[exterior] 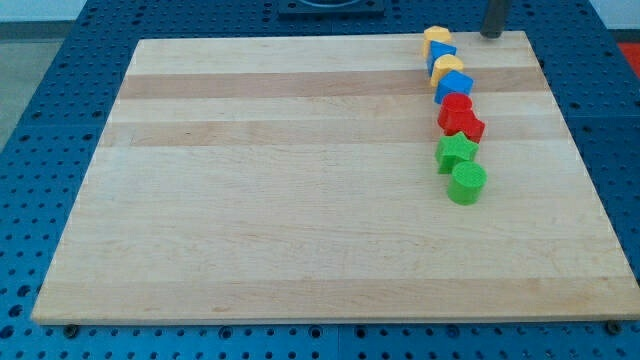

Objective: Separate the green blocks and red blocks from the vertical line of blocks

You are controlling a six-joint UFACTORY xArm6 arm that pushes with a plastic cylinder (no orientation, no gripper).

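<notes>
You are looking at a pale wooden tabletop [300, 200] lying on a blue perforated base [40, 120]. A line of eight blocks runs down the view's right side, slanting slightly rightward toward the view's bottom.

From the view's top the line reads: a yellow block [436, 37], a blue block [443, 53], a second yellow block [447, 69], and a blue cube [453, 87]. Below them sit a red cylinder [457, 105] and a red star-shaped block [461, 124], then a green star-shaped block [456, 153], and last a green cylinder [467, 183]. Each block touches or sits just beside its neighbour, so the red and green blocks are all in the line's lower half, unseparated.

Your tool is a plain dark rod with nothing to open or close, and it holds nothing. My tip [491, 35] is at the tabletop's far edge, at the view's top right, near the first yellow block but apart from it, touching no block.
</notes>
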